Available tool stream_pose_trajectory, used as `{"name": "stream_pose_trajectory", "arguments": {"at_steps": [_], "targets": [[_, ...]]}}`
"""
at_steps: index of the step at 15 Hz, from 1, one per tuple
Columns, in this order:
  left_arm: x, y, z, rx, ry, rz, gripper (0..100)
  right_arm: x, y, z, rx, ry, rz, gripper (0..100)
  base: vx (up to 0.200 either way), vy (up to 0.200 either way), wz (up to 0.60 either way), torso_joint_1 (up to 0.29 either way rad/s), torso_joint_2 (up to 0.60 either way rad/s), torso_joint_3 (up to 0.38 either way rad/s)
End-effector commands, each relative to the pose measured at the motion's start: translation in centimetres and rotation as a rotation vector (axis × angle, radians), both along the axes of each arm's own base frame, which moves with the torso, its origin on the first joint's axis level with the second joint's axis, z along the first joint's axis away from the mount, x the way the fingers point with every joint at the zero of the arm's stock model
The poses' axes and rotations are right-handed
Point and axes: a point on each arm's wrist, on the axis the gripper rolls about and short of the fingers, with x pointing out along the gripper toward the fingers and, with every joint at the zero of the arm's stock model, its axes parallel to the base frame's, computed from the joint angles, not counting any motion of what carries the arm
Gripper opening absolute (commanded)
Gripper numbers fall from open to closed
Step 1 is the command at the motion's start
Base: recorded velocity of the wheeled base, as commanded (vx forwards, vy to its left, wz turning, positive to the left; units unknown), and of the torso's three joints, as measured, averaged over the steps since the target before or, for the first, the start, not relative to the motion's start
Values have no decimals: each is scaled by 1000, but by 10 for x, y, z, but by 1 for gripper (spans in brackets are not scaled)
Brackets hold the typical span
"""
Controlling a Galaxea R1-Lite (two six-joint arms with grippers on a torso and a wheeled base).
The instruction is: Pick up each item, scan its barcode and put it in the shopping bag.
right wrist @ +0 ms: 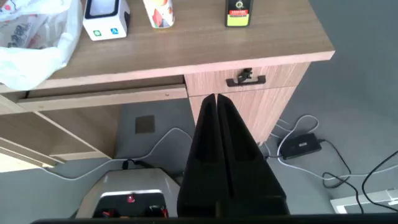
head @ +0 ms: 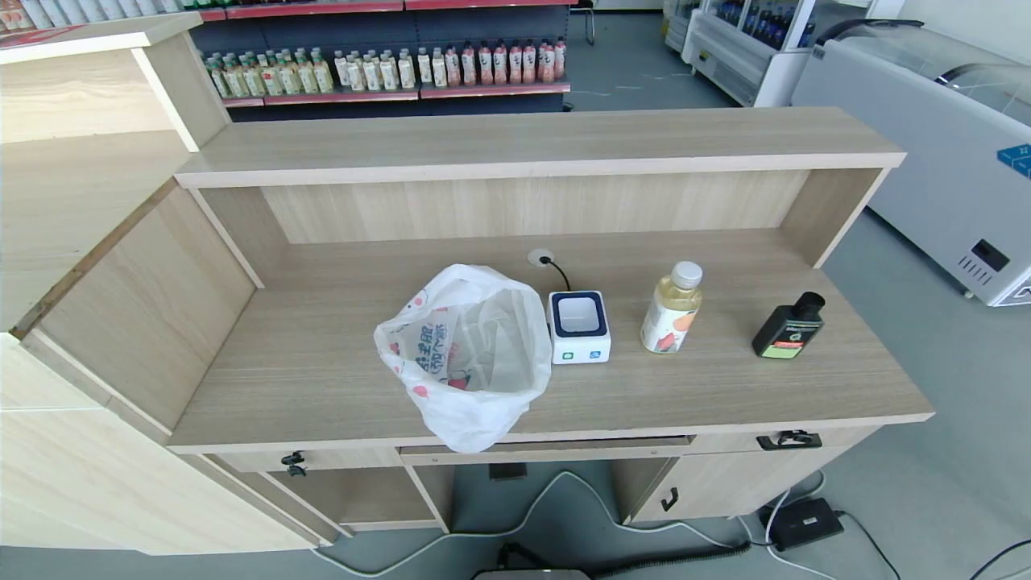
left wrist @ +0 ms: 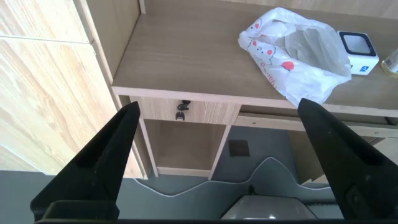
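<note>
1. L gripper (left wrist: 217, 104): jaws spread wide, nothing btwn them. Sits out in front of the counter (head: 322, 370), off its front edge toward the L end, well apart from all items.
2. R gripper (right wrist: 216, 99): fingers pressed together, holding nothing. Also out in front of the counter, toward the R end, before the drawer w/ the dark handle (head: 788, 439).
3. Shopping bag (head: 463, 354): white plastic w/ red print, mouth open and facing up, standing slumped near the counter's front edge, about mid-counter. Its bottom corner droops over the edge. Can't tell if anything is inside.
4. Scanner (head: 578, 326): small white box w/ dark-framed window on top, just beside the bag on the robot's R side. Whether they touch, can't tell. A black cable (head: 557, 272) runs from its back to a round hole (head: 540, 257) in the counter top.
5. Drink bottle (head: 671, 310): pale yellow liquid, white cap, orange-and-white label. Upright, near the scanner on its R, not touching.
6. Dark bottle (head: 789, 326): black w/ black cap, green-and-red label. Upright, further R, apart from the drink bottle, near the counter's R end.
7. Bkgd: shelves of bottled drinks (head: 387, 71) behind the counter, chest freezer (head: 926, 137) at far R, cables and a black power brick (head: 801, 522) on the floor under the counter.
</note>
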Motion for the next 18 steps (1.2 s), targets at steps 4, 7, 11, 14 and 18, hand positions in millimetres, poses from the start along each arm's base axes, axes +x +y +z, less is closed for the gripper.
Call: {"name": "stream_pose_trajectory", "arguments": {"at_steps": [4,7,11,14,18], "targets": [[0,0,0,-1,-1,0,100,116,4,150,17,162,41,0,0,0,0,0,0,0],[0,0,0,-1,-1,0,100,160,5,141,-11,156,37,100,0,0,0,0,0,0],[0,0,0,-1,-1,0,100,240,-13,76,7,282,-55,100,0,0,0,0,0,0],[0,0,0,-1,-1,0,100,272,-13,44,-5,303,9,100,0,0,0,0,0,0],[0,0,0,-1,-1,0,100,302,5,9,-89,303,91,100,0,0,0,0,0,0]]}}
